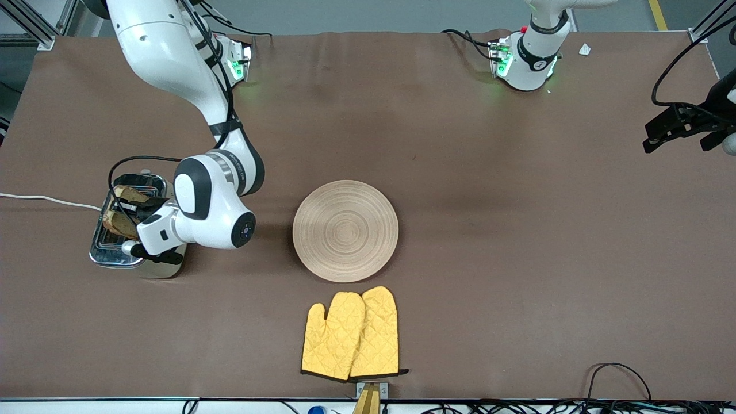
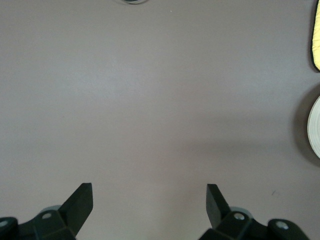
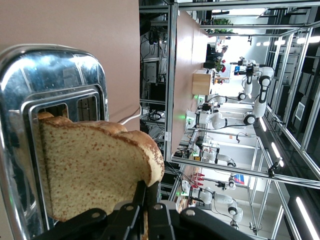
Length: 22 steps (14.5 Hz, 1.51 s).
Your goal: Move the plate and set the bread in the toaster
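The toaster stands at the right arm's end of the table, chrome top up, and takes up the left third of the right wrist view. My right gripper is over it, shut on the brown bread slice. In the right wrist view the gripper pinches the slice's crust edge, and the bread stands on edge with its opposite end at a toaster slot. The wooden plate lies empty mid-table. My left gripper waits open and empty over bare table at the left arm's end; it also shows in the left wrist view.
A pair of yellow oven mitts lies nearer the front camera than the plate. The toaster's white cord runs off the table's edge. The left wrist view shows the plate's rim and a mitt's edge.
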Motion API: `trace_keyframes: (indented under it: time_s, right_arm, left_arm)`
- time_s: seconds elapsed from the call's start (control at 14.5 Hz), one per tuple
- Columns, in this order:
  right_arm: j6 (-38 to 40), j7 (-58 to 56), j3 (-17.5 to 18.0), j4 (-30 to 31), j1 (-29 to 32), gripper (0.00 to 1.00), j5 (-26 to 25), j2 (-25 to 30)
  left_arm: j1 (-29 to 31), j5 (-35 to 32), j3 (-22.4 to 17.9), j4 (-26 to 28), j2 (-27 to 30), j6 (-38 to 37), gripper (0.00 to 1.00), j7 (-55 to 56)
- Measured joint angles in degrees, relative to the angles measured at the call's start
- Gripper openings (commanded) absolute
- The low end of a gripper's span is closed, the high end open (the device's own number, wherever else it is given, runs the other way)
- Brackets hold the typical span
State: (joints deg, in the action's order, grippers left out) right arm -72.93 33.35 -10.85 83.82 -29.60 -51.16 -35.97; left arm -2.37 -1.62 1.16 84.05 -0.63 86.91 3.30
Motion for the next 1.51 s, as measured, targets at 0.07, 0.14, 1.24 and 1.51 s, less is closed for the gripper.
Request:
trace_keyframes:
  time_s: [0.07,0.14,1.24,1.51]
  right_arm:
    - [-0.31,0.08,-0.01,0.04,0.01,0.0,0.0,0.0]
    - [-0.81,0.09,-0.02,0.23,0.03,0.01,0.0,0.01]
    - [-5.57,1.15,-0.24,-4.2,2.18,1.0,15.45,4.1]
    - [-5.55,-5.21,-0.43,-7.28,6.96,1.0,29.39,12.16]
  left_arm:
    - [0.0,0.0,0.0,0.0,0.0,0.1,1.0,0.0]
    - [0.0,0.0,0.0,0.0,0.0,0.17,1.0,0.0]
    - [-0.31,0.0,0.04,-1.9,-1.79,1.21,1.0,-0.27]
    - [-0.34,0.0,0.02,-1.94,-2.04,1.41,1.0,-0.27]
